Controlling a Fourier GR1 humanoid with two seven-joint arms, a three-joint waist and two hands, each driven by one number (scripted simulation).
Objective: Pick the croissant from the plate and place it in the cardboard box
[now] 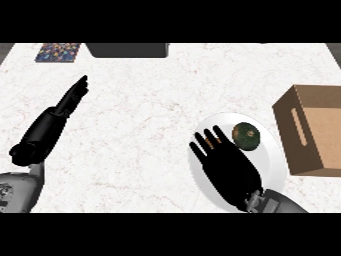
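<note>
Your right hand point(228, 162) hangs open over the plate point(275, 165), fingers straight, and the dark round squash beside the croissant sits just right of the fingertips, box point(328, 132) further right, left hand point(75, 93) open and far off.

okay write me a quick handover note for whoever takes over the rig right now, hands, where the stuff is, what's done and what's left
Right hand: open, fingers straight, over the white plate, holding nothing.
Left hand: open, idle over the counter at the left.
A dark greenish-brown squash, not the croissant, lies on the plate just past the right fingertips.
Cardboard box: right of the plate.
Done: approach only. Left: grasp, lift, place in box.
</note>
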